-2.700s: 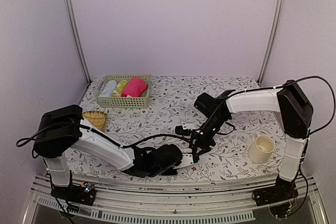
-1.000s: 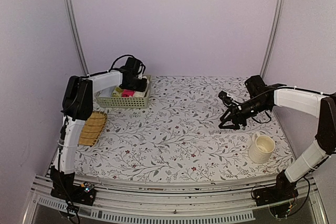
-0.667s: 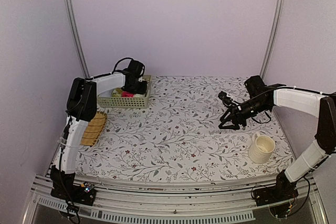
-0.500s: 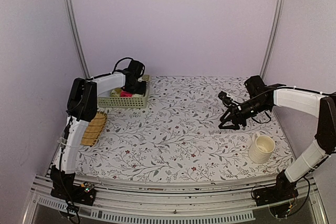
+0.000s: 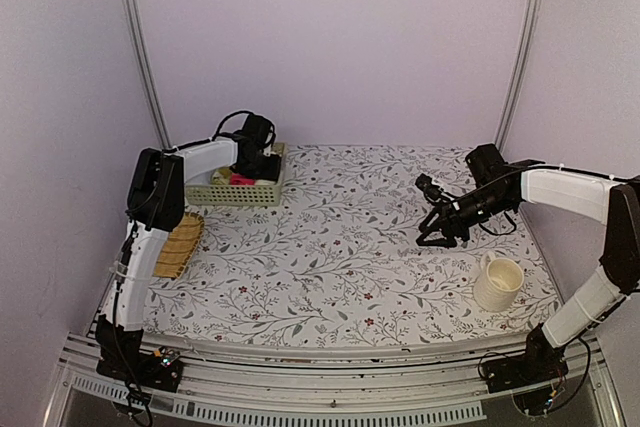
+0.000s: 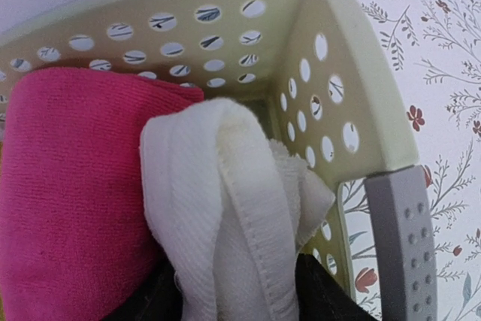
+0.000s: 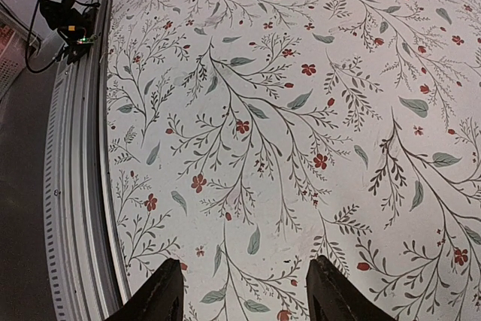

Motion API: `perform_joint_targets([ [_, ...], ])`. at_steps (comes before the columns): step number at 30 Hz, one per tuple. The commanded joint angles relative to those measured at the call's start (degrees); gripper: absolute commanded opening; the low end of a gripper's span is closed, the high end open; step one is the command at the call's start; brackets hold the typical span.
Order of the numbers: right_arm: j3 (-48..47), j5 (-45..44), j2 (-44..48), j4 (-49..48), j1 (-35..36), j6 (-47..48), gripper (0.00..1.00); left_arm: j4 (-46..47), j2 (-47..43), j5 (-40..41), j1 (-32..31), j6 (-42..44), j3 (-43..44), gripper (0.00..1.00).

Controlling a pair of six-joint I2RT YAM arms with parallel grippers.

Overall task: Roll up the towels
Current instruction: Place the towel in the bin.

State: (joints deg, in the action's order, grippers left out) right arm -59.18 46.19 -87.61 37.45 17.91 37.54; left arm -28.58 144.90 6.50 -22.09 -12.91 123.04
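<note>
Cream-white towel, apparently rolled, lies stowed beside the pink towel in the upper-left basket; I cannot tell if my left gripper grips it, right gripper hangs open

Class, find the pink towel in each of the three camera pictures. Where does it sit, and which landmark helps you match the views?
Top view: the pink towel is a small sliver in the basket at the far left, mostly hidden.
Left wrist: it fills the left side, inside the basket, against the white towel.
Right wrist: not in it.
Shared landmark: the flowered table cover, seen in all three views.
</note>
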Motion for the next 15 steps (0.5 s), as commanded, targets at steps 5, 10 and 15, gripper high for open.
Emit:
perform_joint_targets([
  [5, 0.02, 0.56, -0.18, 0.6, -0.26, 0.78, 0.59, -2.79, -3.33, -3.09, -0.36, 0.25, -0.66, 0.59],
  [10, 0.08, 0.44, 0.18, 0.66, -0.33, 0.74, 0.59, -4.68, -6.08, -3.04, -0.41, 0.04, -0.9, 0.98],
  [15, -0.57, -0.2, 0.68, 0.53, -0.31, 0.46, 0.59, -5.0, -10.6, -3.94, -1.0, 0.48, -2.99, 0.98],
])
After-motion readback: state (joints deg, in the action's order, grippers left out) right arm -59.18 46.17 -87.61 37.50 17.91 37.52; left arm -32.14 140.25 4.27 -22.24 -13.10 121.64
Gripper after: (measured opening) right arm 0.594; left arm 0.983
